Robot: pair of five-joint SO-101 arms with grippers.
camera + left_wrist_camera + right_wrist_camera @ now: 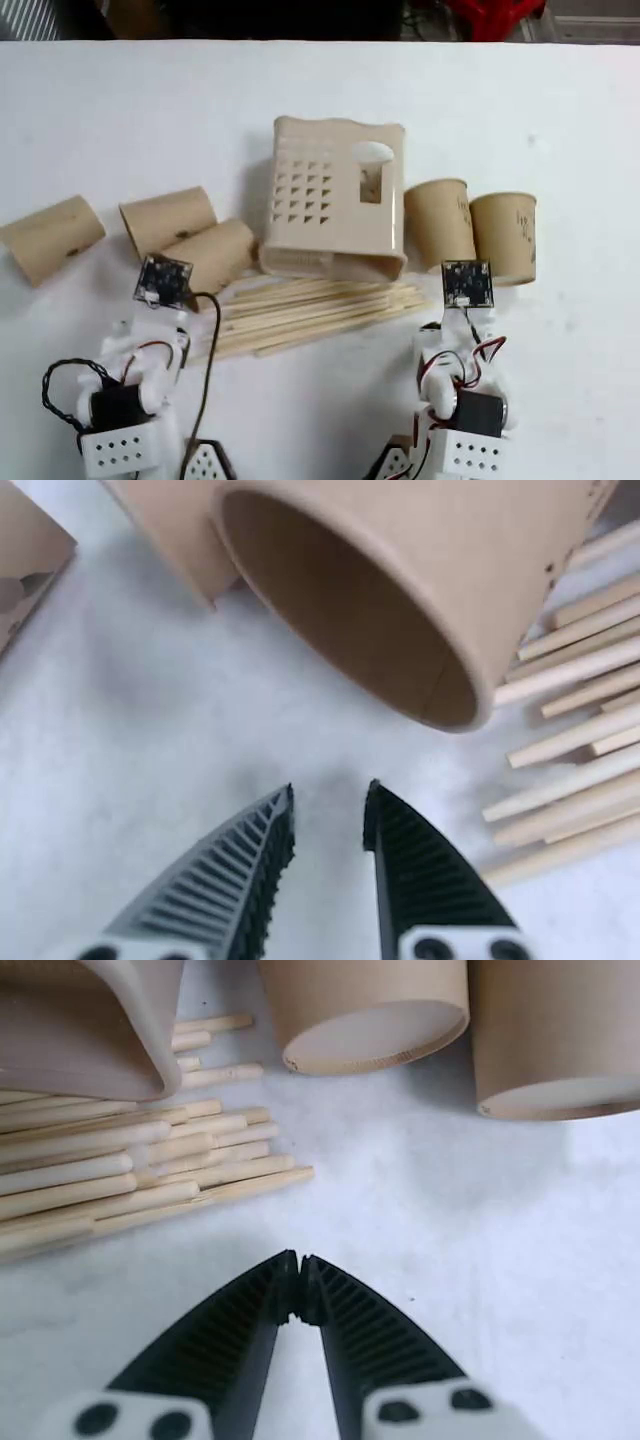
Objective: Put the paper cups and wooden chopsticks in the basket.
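A cream basket (335,200) lies on its side at the table's middle. Wooden chopsticks (310,312) are piled in front of it. Three paper cups (52,238) (167,220) (212,252) lie to its left, two more (437,222) (505,237) to its right. My left gripper (328,800) is slightly open and empty, just short of the open mouth of the nearest cup (400,590), with chopsticks (570,740) beside it. My right gripper (298,1265) is shut on nothing, over bare table near the chopstick ends (130,1170), the basket corner (90,1020) and two cup bases (370,1010) (560,1030).
Both arm bases stand at the near table edge, one at the left (125,420) and one at the right (465,420). A black cable (208,350) runs by the left arm. Bare white table lies behind the basket and at the far right.
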